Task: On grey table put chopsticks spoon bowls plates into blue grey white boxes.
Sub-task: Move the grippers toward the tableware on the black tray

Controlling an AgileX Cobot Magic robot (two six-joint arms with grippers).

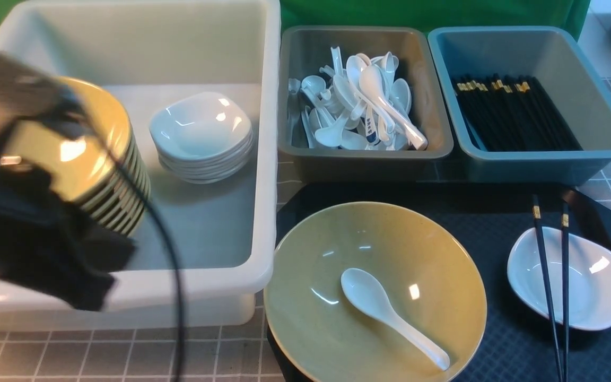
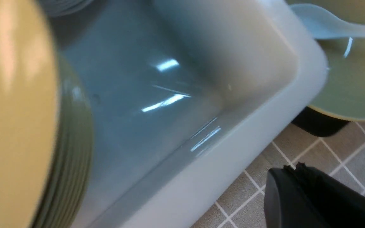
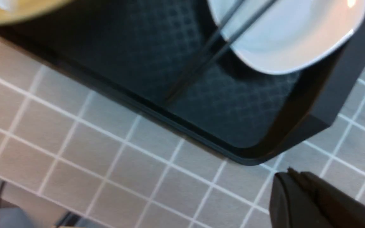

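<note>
A large yellow bowl (image 1: 374, 289) with a white spoon (image 1: 390, 313) in it sits on a black tray (image 1: 502, 212). Beside it is a white dish (image 1: 592, 276) with two black chopsticks (image 1: 547, 286) lying across it. The white box (image 1: 215, 223) holds a stack of yellow bowls (image 1: 109, 175) and a stack of white dishes (image 1: 202, 135). My left gripper (image 2: 291, 167) is shut and empty, over the table by the white box's front rim (image 2: 220, 152); its arm shows blurred in the front view (image 1: 45, 249). My right gripper (image 3: 291, 174) is shut and empty, over the table past the tray's corner (image 3: 252, 158).
A grey box (image 1: 364, 154) holds several white spoons (image 1: 369, 101). A blue box (image 1: 533, 159) holds several black chopsticks (image 1: 512, 114). Both stand behind the tray. The grey tiled table (image 1: 98, 355) shows in front of the white box. A black cable (image 1: 173, 276) hangs over the white box.
</note>
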